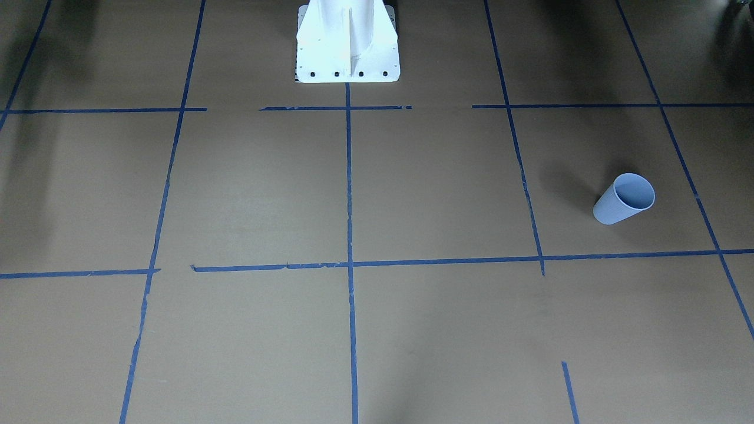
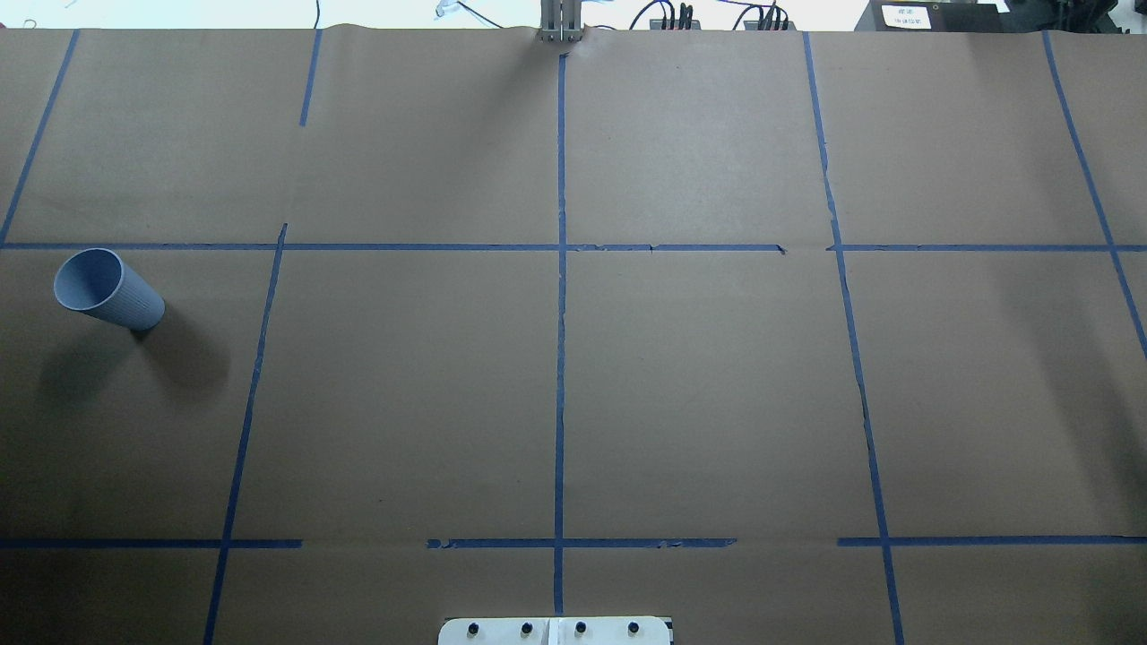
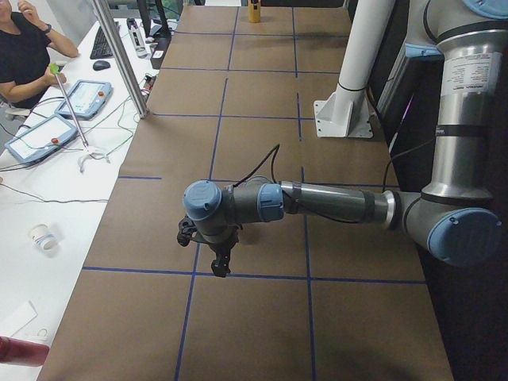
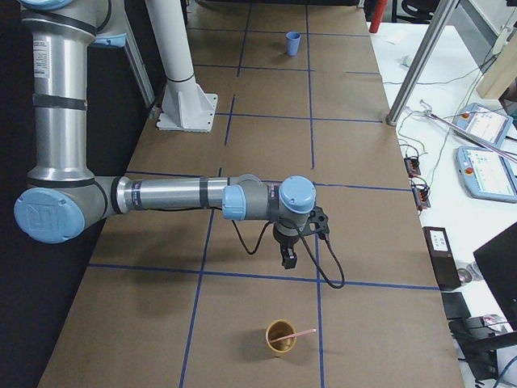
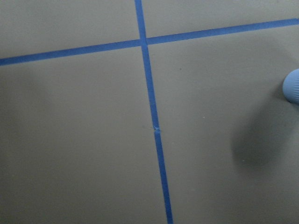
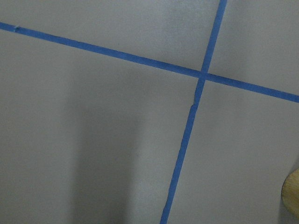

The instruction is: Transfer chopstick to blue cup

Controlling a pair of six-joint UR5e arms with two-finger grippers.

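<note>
The blue cup stands upright on the brown table on my left side; it also shows in the overhead view, far off in the exterior right view, and as a rim sliver in the left wrist view. The pink chopstick leans in a tan cup near the table's right end. My right gripper hangs above the table, a short way from the tan cup. My left gripper hangs above the table. I cannot tell whether either gripper is open or shut.
The white robot pedestal stands at the table's back edge. Blue tape lines grid the brown paper. A side table with tablets, cables and a metal post runs along the far edge, with a seated person. The tan cup's edge shows in the right wrist view.
</note>
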